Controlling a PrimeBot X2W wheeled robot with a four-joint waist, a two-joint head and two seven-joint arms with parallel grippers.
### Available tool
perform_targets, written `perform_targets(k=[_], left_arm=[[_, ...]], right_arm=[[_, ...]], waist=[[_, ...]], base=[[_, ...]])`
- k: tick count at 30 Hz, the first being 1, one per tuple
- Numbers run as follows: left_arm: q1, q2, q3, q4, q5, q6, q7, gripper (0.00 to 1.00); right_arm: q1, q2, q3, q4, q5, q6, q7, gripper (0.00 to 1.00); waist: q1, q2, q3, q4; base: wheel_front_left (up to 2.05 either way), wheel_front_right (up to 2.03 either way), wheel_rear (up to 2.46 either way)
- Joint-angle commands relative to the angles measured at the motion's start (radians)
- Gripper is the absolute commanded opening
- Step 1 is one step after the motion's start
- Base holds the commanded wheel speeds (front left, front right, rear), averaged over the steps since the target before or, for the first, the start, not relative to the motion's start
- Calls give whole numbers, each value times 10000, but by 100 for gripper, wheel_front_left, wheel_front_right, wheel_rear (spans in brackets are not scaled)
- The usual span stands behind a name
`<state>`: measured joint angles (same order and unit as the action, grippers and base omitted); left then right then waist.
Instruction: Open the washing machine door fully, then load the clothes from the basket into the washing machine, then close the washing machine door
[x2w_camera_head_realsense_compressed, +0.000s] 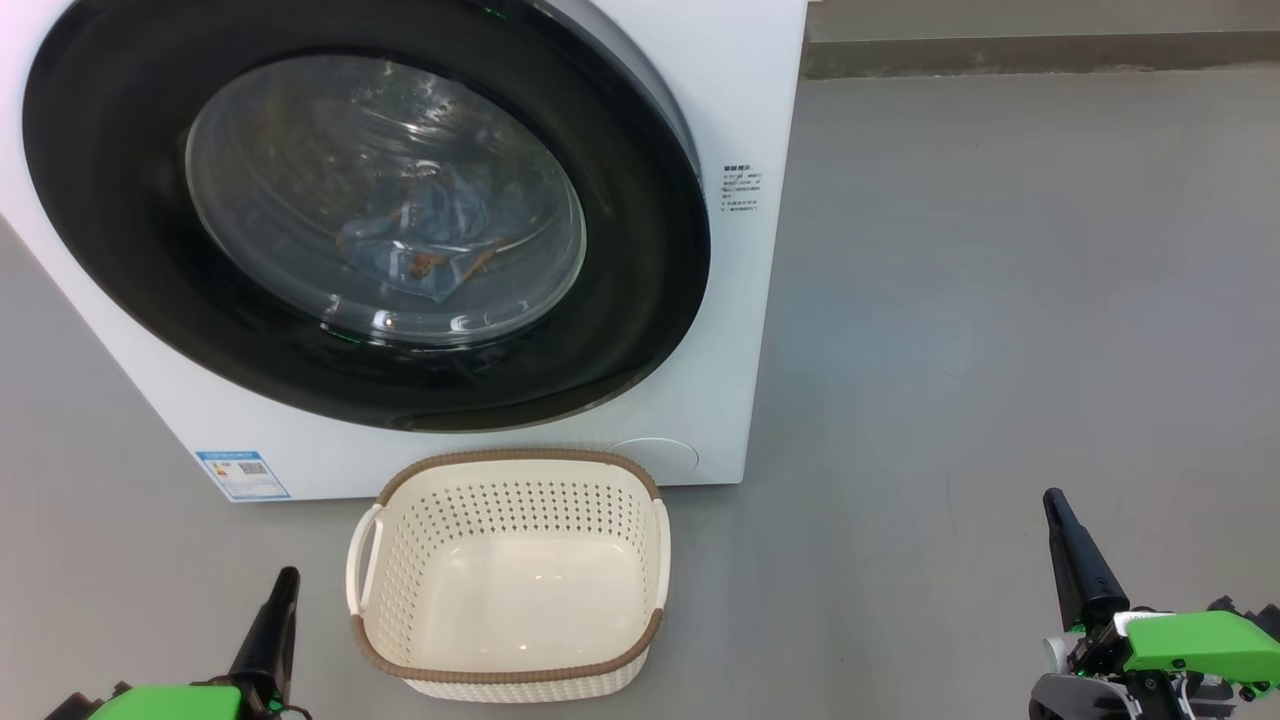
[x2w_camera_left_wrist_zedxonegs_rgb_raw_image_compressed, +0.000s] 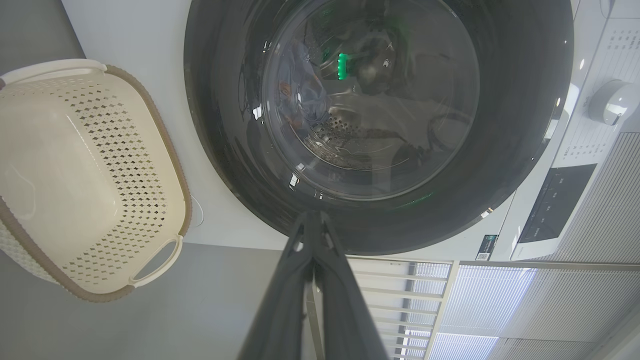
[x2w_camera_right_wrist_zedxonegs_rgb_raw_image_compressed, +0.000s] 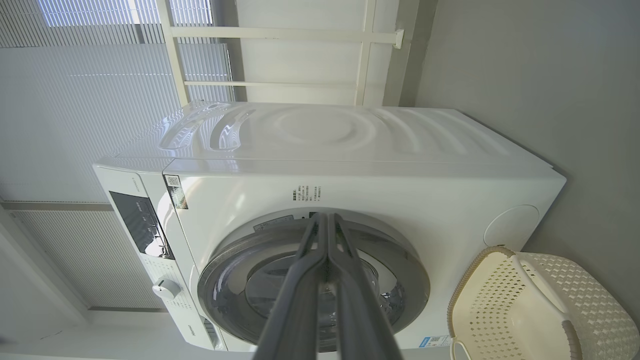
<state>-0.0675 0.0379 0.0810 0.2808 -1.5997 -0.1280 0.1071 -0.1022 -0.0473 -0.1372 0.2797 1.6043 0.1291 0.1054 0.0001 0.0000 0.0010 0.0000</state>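
The smooth white box of the washing machine (x2w_camera_head_realsense_compressed: 720, 330) is seen on the grey floor (x2w_camera_head_realsense_compressed: 980, 300), its round glossy black door (x2w_camera_head_realsense_compressed: 120, 200) closed flat against the front. The cream perforated plastic basket (x2w_camera_head_realsense_compressed: 510, 460), brown-rimmed, is set just before it. The light blue clothes (x2w_camera_head_realsense_compressed: 430, 235) are seen crumpled behind the door's bulging glass. The left hand (x2w_camera_head_realsense_compressed: 287, 577) and right hand (x2w_camera_head_realsense_compressed: 1054, 500) are held low on either side of the basket, fingers pressed together and pointed towards the machine, nothing gripped.
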Motion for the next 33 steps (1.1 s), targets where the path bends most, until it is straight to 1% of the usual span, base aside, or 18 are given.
perform_targets(k=[1, 33], left_arm=[[-464, 124, 345, -306, -75, -27, 72, 0], [-463, 124, 343, -307, -77, -27, 71, 0]], right_arm=[[-115, -30, 217, -302, 29, 16, 89, 0], [-115, -30, 217, -302, 29, 16, 90, 0]], waist=[[0, 0, 0, 0], [0, 0, 0, 0]], base=[[0, 0, 0], [0, 0, 0]])
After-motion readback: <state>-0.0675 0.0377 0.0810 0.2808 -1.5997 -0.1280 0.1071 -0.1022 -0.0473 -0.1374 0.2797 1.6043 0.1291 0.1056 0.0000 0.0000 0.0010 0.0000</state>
